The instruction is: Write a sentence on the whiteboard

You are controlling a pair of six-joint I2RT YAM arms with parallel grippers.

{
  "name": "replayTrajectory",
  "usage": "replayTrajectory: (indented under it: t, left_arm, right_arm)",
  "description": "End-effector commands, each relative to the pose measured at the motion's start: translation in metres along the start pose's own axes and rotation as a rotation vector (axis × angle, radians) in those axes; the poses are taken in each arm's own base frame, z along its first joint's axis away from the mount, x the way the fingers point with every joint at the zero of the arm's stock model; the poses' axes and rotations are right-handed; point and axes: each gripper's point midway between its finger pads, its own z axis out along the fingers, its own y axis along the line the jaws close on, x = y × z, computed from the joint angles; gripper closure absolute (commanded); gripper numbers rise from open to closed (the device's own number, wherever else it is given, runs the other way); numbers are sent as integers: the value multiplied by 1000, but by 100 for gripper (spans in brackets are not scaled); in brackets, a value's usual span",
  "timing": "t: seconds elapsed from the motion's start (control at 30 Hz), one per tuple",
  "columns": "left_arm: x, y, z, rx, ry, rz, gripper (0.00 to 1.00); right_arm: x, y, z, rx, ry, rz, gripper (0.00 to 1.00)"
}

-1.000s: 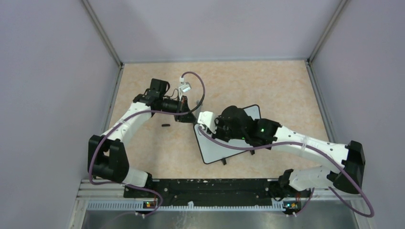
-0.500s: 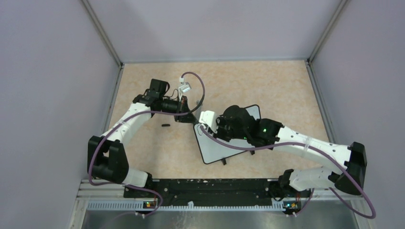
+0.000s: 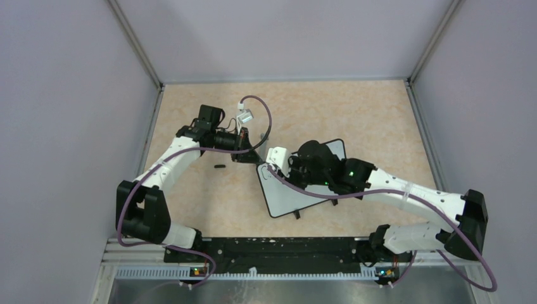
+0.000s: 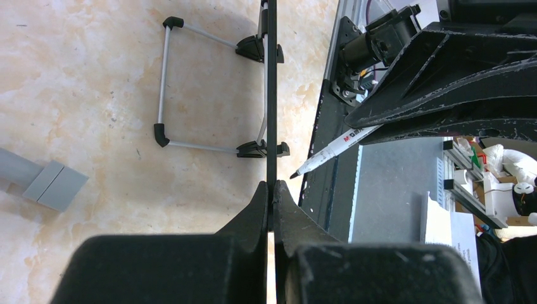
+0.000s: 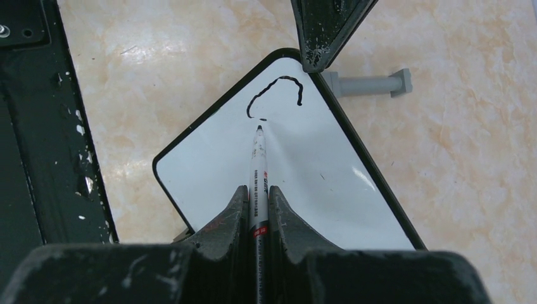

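The whiteboard [image 5: 316, 177] lies tilted on the table, white with a thin black rim, also seen from above [image 3: 278, 197]. My left gripper [image 4: 272, 187] is shut on the rim at its far corner, where the board [image 4: 271, 95] shows edge-on. My right gripper [image 5: 258, 191] is shut on a white marker [image 5: 258, 158], whose tip touches or hovers just above the board near that corner. The sentence [image 5: 278, 85] is one curved black stroke like a C, with a short dash below it. From the left wrist view the marker [image 4: 329, 151] points at the board's face.
A small black cap [image 3: 220, 166] lies on the table left of the board. A grey bar [image 5: 367, 82] lies past the board's far corner. The board's wire stand [image 4: 164, 82] sticks out behind it. The black base rail [image 3: 278, 248] runs along the near edge.
My right wrist has shifted slightly to the right over the board. The left arm and the board have not moved.
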Motion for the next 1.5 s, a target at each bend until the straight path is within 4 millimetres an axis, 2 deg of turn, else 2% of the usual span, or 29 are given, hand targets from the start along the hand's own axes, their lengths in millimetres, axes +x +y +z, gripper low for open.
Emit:
replayTrajectory:
  t: [0.0, 0.83, 1.07, 1.47]
  left_arm:
    - [2, -7, -1, 10, -3, 12, 100]
    - [2, -7, -1, 15, -4, 10, 100]
    - [1, -8, 0, 19, -5, 10, 100]
    - [1, -7, 0, 18, -4, 10, 100]
  right_arm:
    - [-18, -3, -7, 7, -81, 26, 100]
    - [-13, -16, -2, 76, -58, 47, 100]
    - [-13, -27, -1, 132, -50, 53, 100]
    - [-12, -21, 9, 98, -37, 54, 100]
